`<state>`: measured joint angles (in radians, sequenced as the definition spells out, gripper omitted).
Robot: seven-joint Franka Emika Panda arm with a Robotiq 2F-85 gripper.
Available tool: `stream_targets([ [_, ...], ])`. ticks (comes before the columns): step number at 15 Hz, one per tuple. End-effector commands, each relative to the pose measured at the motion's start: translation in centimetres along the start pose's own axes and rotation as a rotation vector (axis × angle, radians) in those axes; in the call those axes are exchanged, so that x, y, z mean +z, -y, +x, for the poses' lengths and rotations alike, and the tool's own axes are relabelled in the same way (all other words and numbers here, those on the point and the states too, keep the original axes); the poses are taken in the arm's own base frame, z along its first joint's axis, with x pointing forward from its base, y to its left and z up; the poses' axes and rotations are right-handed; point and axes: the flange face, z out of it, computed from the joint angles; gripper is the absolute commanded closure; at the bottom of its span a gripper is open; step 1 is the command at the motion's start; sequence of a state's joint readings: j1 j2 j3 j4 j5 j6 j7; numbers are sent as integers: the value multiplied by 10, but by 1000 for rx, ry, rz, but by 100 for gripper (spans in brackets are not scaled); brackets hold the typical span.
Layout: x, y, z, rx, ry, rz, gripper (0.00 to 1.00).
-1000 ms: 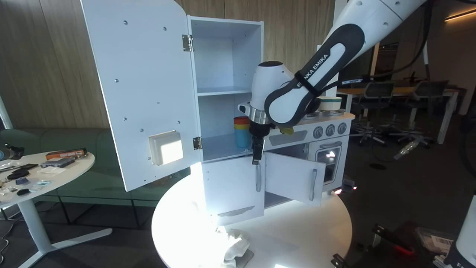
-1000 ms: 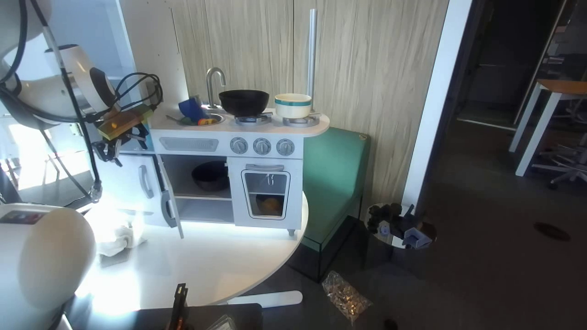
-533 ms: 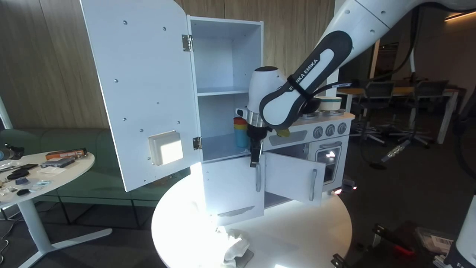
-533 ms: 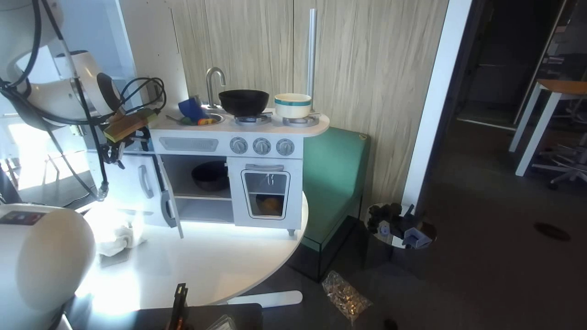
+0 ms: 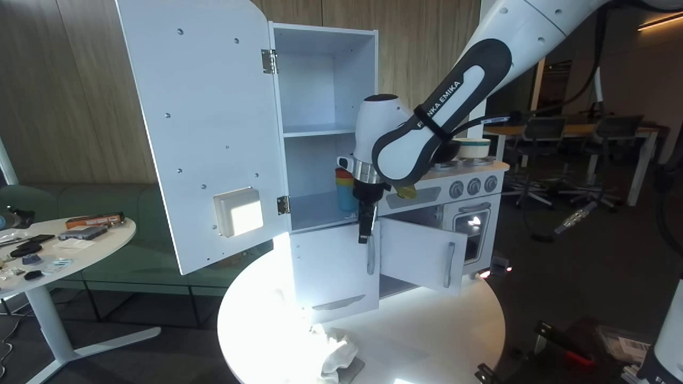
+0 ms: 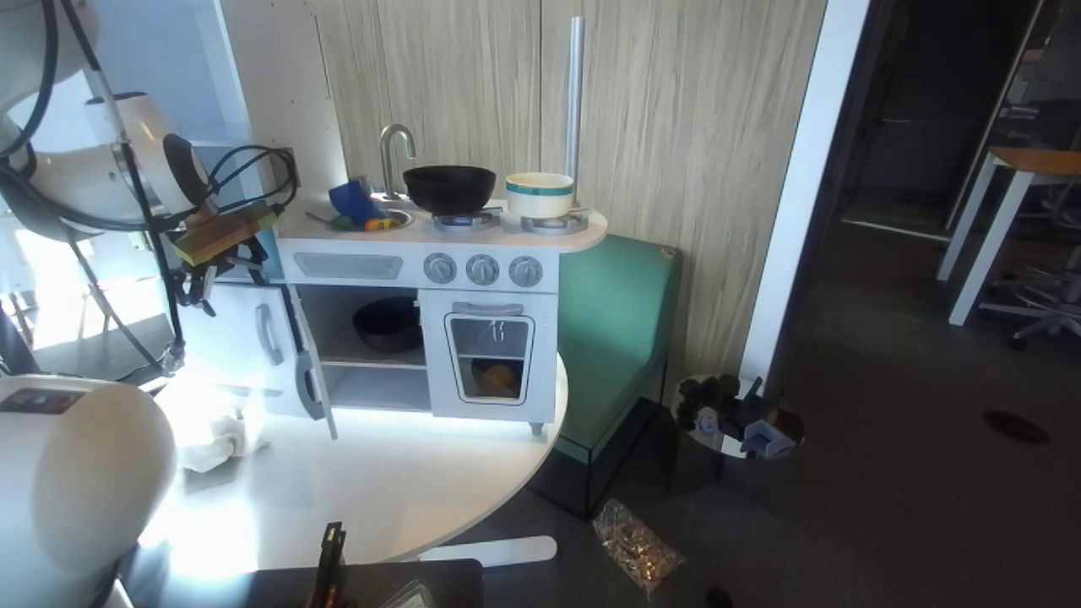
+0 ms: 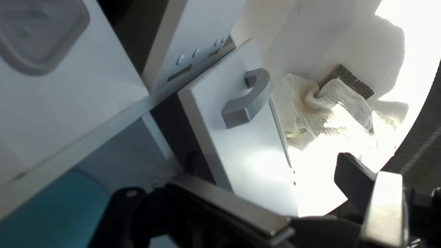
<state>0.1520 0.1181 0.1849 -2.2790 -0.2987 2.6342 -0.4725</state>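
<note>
Wood-panelled wall point(image 5: 80, 90) behind; white toy kitchen point(image 6: 429, 338) set on a round white tabletop point(image 5: 437, 341), probably to raise it to working height. Entries run left to right.

- Small white side table point(image 5: 114, 240), orange-and-black box point(image 5: 97, 220) on it; seemingly storage, well apart from the kitchen.
- Tall white panel door point(image 5: 205, 128) swung wide on metal hinges point(image 5: 283, 205), exposing the white shelved cupboard point(image 5: 308, 85).
- White lower-left door point(image 5: 331, 266), below the cupboard; wrist view shows it ajar, free edge off the cabinet.
- Crumpled white cloth point(image 5: 340, 352) on the tabletop in front.
- Red, yellow and blue cups point(image 5: 347, 197) low in the cupboard, nested, presumably to save room.
- Black two-finger gripper point(image 5: 364, 238) points down by the lower-left door's upper edge, near its curved grey handle point(image 5: 371, 256). Fingers point(image 7: 384, 206) stand well apart, grasping nothing; the spread looks ample for the panel's thickness. Contact with the door: cannot tell.
- Second white lower door point(image 5: 419, 256) swung outward, baring a dark compartment point(image 5: 419, 216).
- White oven door with window point(image 5: 472, 240), closed; above it, cream pot with teal band point(image 5: 474, 149) on a burner, as on a real stove.
</note>
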Motion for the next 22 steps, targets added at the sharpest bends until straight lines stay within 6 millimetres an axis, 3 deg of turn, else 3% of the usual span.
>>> stream_targets([
  [1,-2,8,-15,39,31,11,0],
  [4,2,16,-13,53,33,36,0],
  [10,-34,68,32,112,-69,175,0],
  [13,-49,84,47,178,-144,291,0],
  [16,-62,86,54,214,-202,337,0],
  [22,-98,66,30,223,-209,136,0],
])
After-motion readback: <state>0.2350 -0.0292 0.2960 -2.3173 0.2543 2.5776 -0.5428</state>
